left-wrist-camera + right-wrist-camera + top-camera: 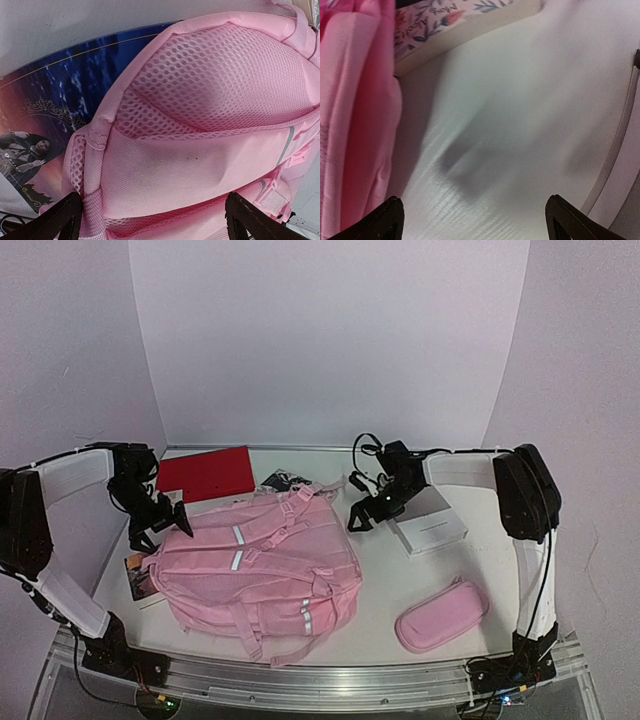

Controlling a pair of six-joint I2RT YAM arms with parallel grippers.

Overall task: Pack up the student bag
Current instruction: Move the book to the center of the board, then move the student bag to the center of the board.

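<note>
The student bag (262,568), a large pink backpack with grey reflective stripes, lies flat in the middle of the table, straps up. My left gripper (162,530) hovers open at its left end. In the left wrist view the bag's mesh side pocket (200,95) fills the frame, and the left gripper (154,197) has its jaws wide apart over the fabric without holding it. My right gripper (362,518) stands open just off the bag's upper right corner. In the right wrist view the right gripper (474,200) is over bare table, with the bag's edge (355,115) at the left.
A red book (207,473) lies at the back left. A blue-covered picture book (55,95) pokes out from under the bag's left end. A floral notebook (427,20) sits behind the bag, a white box (430,525) to the right, and a pink pencil case (441,615) at the front right.
</note>
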